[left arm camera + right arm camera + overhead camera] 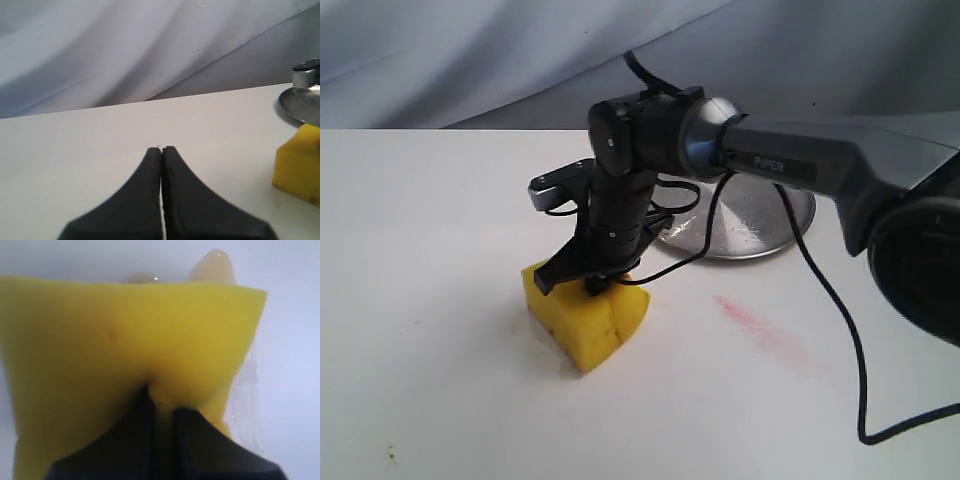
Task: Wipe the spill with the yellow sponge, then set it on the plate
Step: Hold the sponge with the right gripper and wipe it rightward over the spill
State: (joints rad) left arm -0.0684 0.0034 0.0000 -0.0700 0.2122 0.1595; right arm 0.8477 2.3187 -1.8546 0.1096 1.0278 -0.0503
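The yellow sponge (586,318) rests on the white table, and my right gripper (605,280) is shut on its top, pinching the foam. In the right wrist view the yellow sponge (125,340) fills most of the picture, with the right gripper (161,402) biting into it. Bits of the pale amber spill (215,266) show past the sponge's far edge; a thin wet film runs along one side. The silver plate (745,222) lies behind the arm. My left gripper (161,149) is shut and empty.
A pink-red smeared streak (752,318) marks the table right of the sponge. A black cable (840,320) loops over the table on the right. A grey cloth backdrop hangs behind the table. The plate's rim (300,105) shows in the left wrist view.
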